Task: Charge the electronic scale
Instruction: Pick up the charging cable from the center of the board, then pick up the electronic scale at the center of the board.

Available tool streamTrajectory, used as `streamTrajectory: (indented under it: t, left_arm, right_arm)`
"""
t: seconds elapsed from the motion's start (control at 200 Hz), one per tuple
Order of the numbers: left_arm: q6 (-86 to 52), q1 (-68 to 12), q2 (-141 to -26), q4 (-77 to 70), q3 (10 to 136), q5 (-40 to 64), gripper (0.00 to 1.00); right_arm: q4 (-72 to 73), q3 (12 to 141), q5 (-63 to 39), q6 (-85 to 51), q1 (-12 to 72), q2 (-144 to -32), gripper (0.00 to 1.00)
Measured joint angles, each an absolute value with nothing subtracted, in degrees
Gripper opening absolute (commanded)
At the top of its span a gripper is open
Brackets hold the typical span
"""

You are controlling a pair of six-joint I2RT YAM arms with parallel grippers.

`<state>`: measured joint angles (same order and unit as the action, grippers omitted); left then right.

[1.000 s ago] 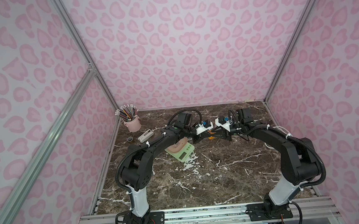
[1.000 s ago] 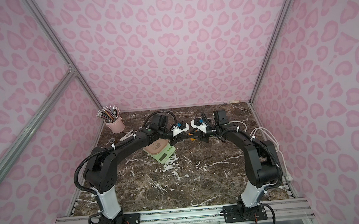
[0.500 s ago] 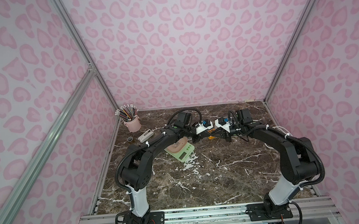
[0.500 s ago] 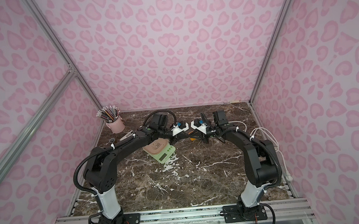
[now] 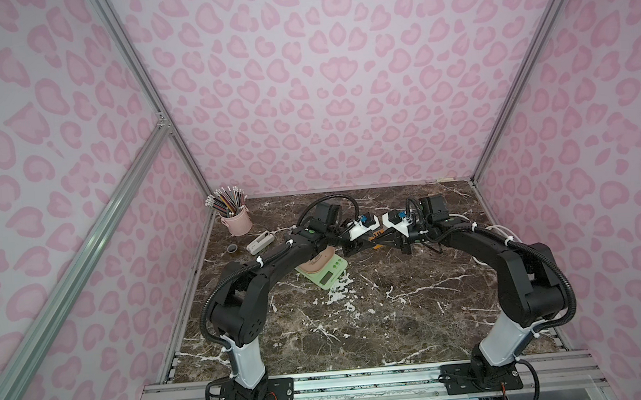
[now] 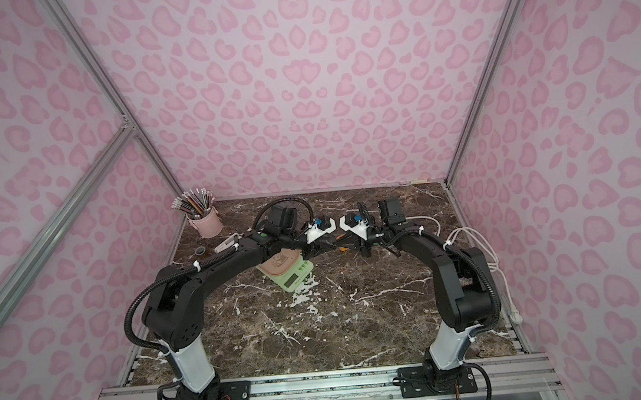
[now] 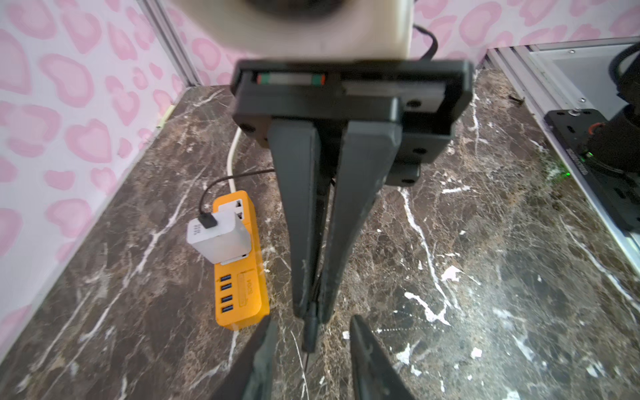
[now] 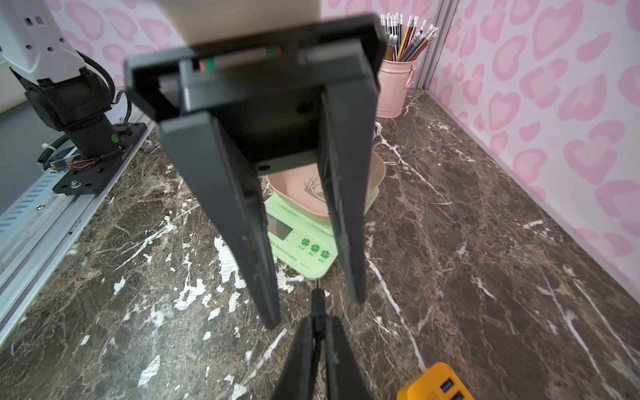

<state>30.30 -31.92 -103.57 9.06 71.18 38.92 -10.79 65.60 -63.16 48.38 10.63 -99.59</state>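
Pinching the black plug (image 8: 318, 299), the right gripper (image 8: 317, 330) has its fingers shut tight on it, up in the air. The left gripper (image 7: 312, 320) faces it tip to tip. Its fingers stand wide apart on both sides of the plug and hold nothing. In both top views the scale (image 5: 326, 272) sits on the table just left of the middle of the frame. The left arm hides part of it, and both grippers are near it. The plug's thin cord (image 7: 235, 176) runs back to the white charger (image 7: 218, 239), which sits in the orange strip (image 7: 239, 277).

The step in hand looks like a hand-over, with the plug now the right gripper's to carry. To do it well, the left gripper should pull straight back so it does not bump the plug. The right gripper should hold firm and keep the plug level. Then it has to find the hole in the scale, which no view shows. The cord should hang loose, not tugged.
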Motion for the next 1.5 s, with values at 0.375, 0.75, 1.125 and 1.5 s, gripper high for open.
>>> streamTrajectory:
  t: [0.375,0.75,1.125,1.5]
  left_arm:
    - [7.16,-30.92,-86.35,-12.16,50.74,14.41,0.76]
    - [-10.57,-30.30,-75.83,-12.82,35.94,-14.66,0.95]
    - [-28.86,-26.59,-79.09,-4.84,35.53,-17.76,0.92]
    - [-36.71,-25.34,-82.85,-3.38,34.85,-14.22,0.70]
  right_arm:
    - [-10.35,67.53,-63.20,43.31,10.00,-103.70,0.01]
    - [-8.12,69.69,-63.99,37.21,10.76,-105.67,0.00]
    - [-6.42,71.59,-60.12,28.23,11.99,-107.90,0.00]
    - [-7.01,73.49,-59.77,25.91,12.49,-109.67,0.00]
